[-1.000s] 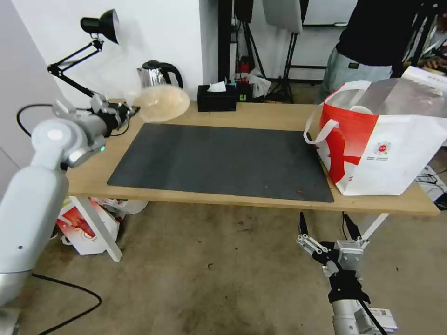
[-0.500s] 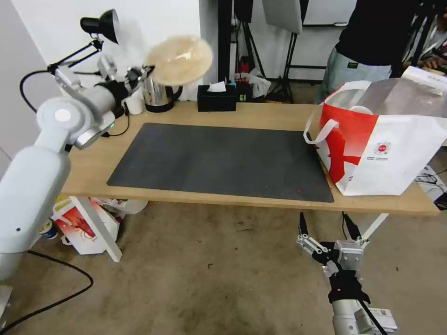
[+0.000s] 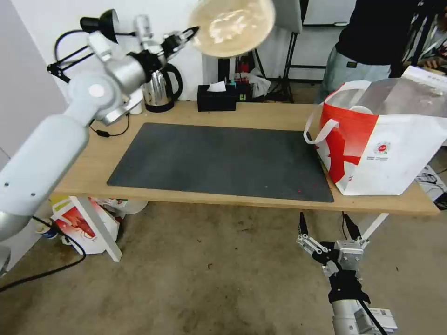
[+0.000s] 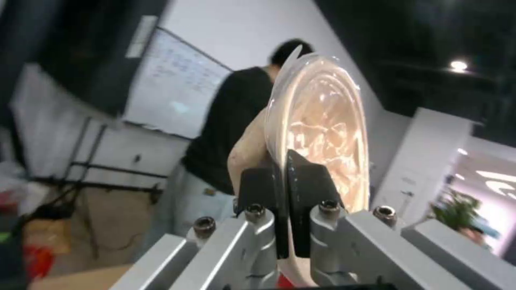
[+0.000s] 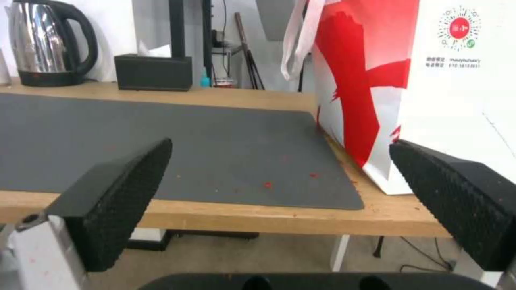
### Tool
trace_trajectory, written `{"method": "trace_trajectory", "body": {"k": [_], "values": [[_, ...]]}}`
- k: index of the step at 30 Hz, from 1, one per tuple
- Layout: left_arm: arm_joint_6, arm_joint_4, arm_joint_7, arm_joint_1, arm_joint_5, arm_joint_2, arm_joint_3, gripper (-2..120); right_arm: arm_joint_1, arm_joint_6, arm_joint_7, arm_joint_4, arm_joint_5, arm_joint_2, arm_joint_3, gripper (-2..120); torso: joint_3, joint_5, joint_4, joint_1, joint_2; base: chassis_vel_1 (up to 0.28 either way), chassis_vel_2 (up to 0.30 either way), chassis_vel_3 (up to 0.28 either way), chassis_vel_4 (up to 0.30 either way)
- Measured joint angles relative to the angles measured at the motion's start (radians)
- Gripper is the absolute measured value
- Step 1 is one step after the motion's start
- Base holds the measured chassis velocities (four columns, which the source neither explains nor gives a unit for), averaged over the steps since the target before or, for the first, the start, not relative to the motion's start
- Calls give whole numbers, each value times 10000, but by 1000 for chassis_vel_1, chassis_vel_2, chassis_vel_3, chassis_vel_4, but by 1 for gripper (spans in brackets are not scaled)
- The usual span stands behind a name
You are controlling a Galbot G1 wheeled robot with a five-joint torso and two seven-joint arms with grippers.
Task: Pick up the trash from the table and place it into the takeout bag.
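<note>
High above the far left part of the table [image 3: 260, 118], the left gripper [image 3: 192, 32] pinches the rim of the shallow beige bowl [image 3: 231, 25], its two black fingers [image 4: 306, 189] pressed on either side of the thin edge. The bowl is tilted steeply, almost on its side, with its greasy inside facing the near side in the head view. It hangs in the air over the black tissue box [image 3: 216, 97] and just right of the steel kettle [image 3: 160, 86], well apart from the takeout bag [image 3: 386, 139].

The takeout bag stands upright at the right end of the table, its mouth open and silver lining showing, one white strap handle [image 3: 321, 128] hanging over the left side. Its near left corner sits by the right edge of the dark grey mat [image 3: 223, 160], which carries a few small red crumbs [image 5: 267, 184].

The right gripper [image 3: 328, 228] waits in front of the near edge of the table, a little above its top, fingers spread wide and holding nothing.
</note>
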Motion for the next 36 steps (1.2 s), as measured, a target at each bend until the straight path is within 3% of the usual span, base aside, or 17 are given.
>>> {"method": "trace_trajectory", "body": {"k": [1,4,5,7,8,9,13,21,36], "values": [[0,0,0,0,0,0,0,0,0,0,0,0,0,0,0,100,0,0,0,0,0,0,0,0,0],[-367,344,695,-1436,150,-387,1438,0,0,0,-1,0,0,0,0,100,0,-1,1,-1,0,0,0,0,0],[-367,344,695,-1436,150,-387,1438,0,0,0,-1,0,0,0,0,100,0,-1,1,-1,0,0,0,0,0],[-434,798,908,-2446,153,-963,2308,0,-1,0,-1,0,0,0,0,100,0,2,0,0,0,0,0,0,0],[-479,1453,1043,-3153,158,-1581,2979,0,1,0,0,0,0,0,0,100,0,1,3,0,0,0,0,0,0],[-479,1453,1043,-3153,158,-1581,2979,0,1,0,0,0,0,0,0,100,0,1,3,0,0,0,0,0,0],[-522,2683,1261,-3969,239,-2704,3949,0,0,0,0,0,0,0,0,100,1,4,-3,0,-1,0,0,0,0],[-680,3997,1452,-4466,556,-4105,4915,0,0,0,0,0,0,0,0,100,1,2,-1,1,-1,0,0,0,0],[-783,6078,2103,-5232,866,-6051,6824,0,0,0,0,0,0,0,0,100,0,2,2,0,-1,0,0,0,0]]}}
